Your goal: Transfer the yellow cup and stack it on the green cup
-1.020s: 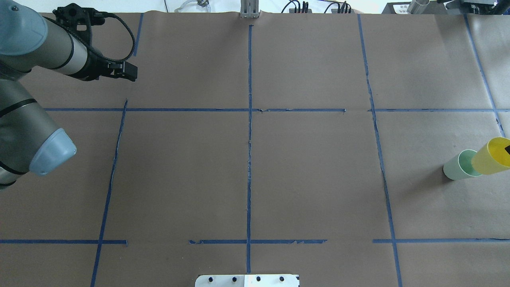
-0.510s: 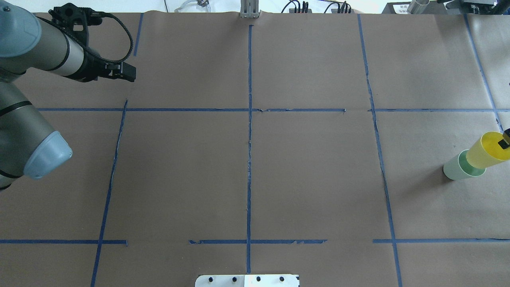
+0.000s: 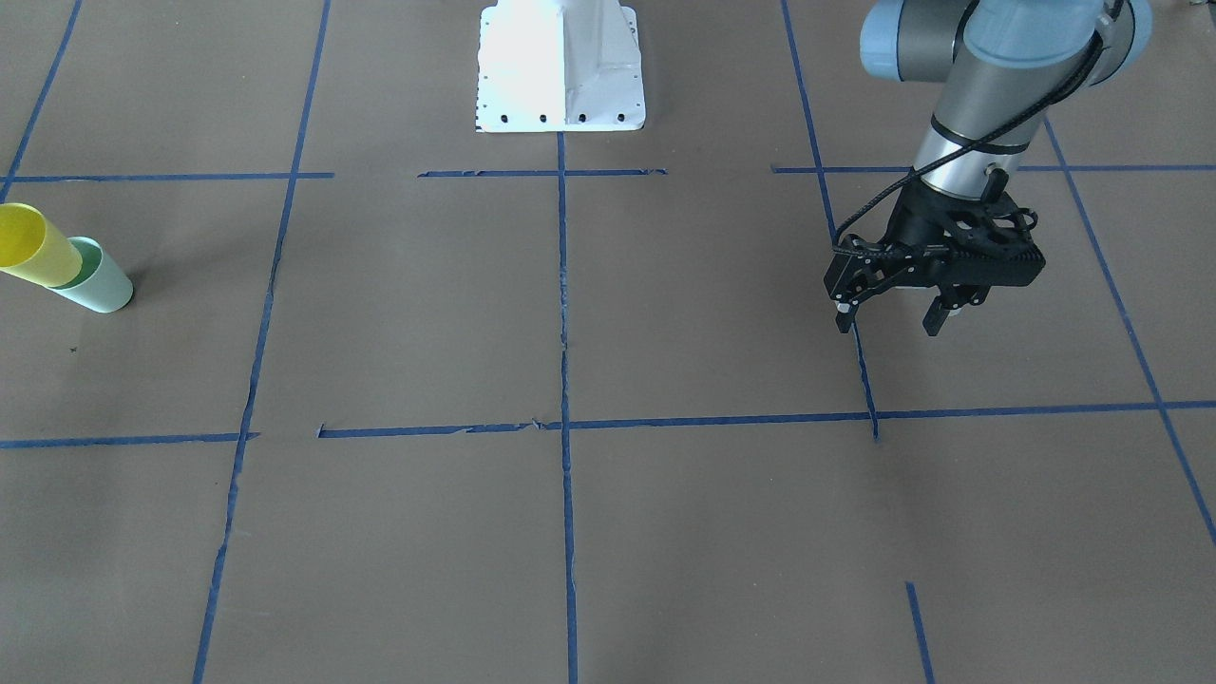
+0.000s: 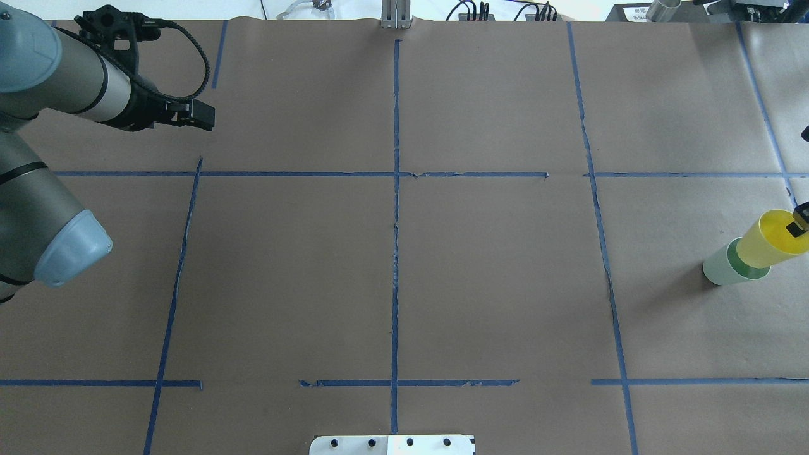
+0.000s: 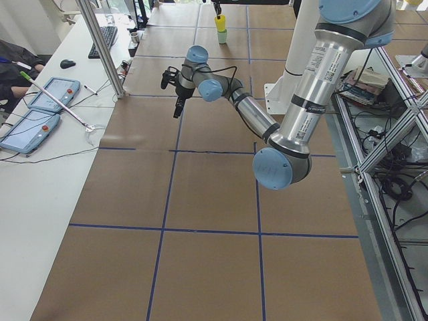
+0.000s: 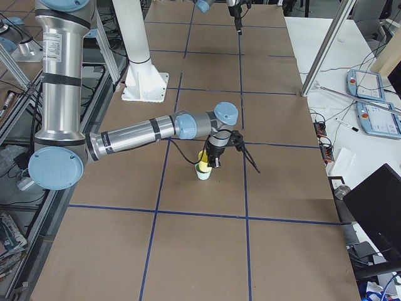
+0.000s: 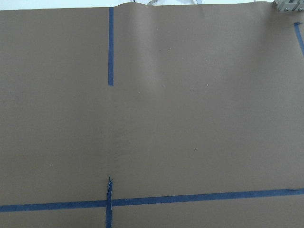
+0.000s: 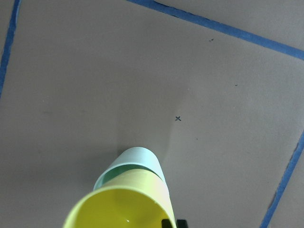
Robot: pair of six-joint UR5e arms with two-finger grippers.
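The right gripper (image 4: 798, 223) is barely peeking in at the edge of the overhead view, and it is clamping the rim of the yellow cup (image 4: 768, 243). One black fingertip (image 8: 167, 222) is showing right against the yellow rim in the wrist view. The yellow cup is sitting with its base down inside the mouth of the green cup (image 4: 717, 270). Most of its yellow wall is standing proud above the green rim, so it is only part-way nested. The green cup is standing upright on the brown paper (image 4: 493, 284), at the robot's far right end, in the middle row of squares marked off by the blue tape (image 4: 396, 253).

Over on the other side, the left gripper (image 3: 888, 325) is hanging with its fingers spread wide apart, gripping nothing and touching nothing. It is pointing down above the paper beside a tape line, well apart from both cups.

Both cups are showing plain walls. A white label (image 4: 632, 12) is lying at the far edge of the table, but its print is too small to read. The white base plate (image 3: 560, 66) is showing only bolt holes.
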